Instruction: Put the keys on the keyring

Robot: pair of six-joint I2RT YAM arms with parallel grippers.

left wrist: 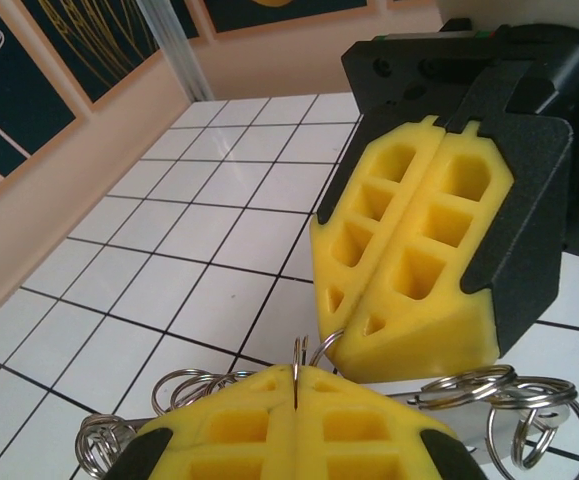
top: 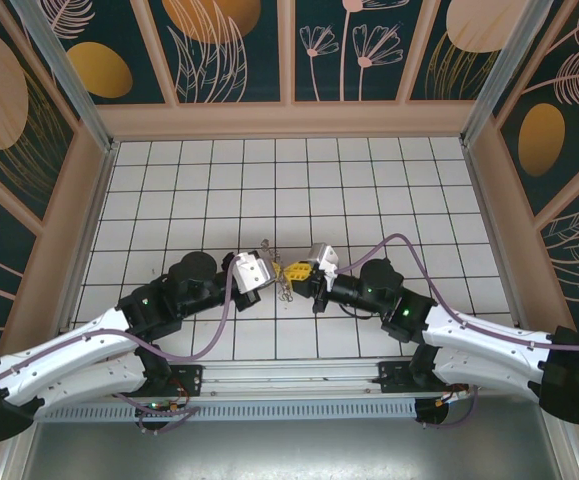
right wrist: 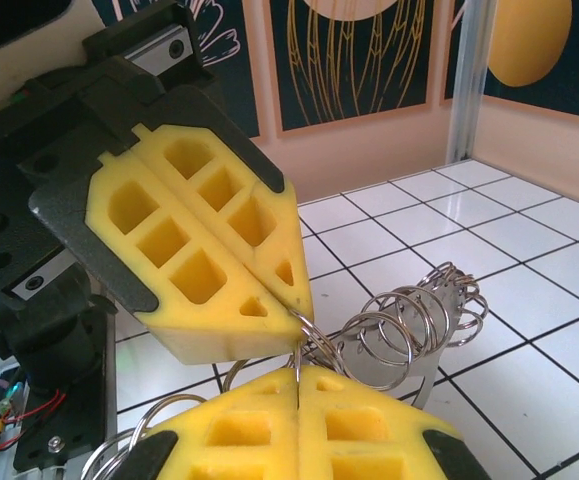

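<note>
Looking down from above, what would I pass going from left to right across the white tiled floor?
left arm → left gripper → bunch of metal rings → right gripper → right arm

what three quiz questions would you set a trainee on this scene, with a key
1. True or false: the left gripper stands wide open.
2. What do the left gripper and the right gripper pinch? A a sponge; B a bunch of silver metal rings; C a cloth.
3. Fill in: the finger pads are ____ in colour.
Key: 1 false; 2 B; 3 yellow.
</note>
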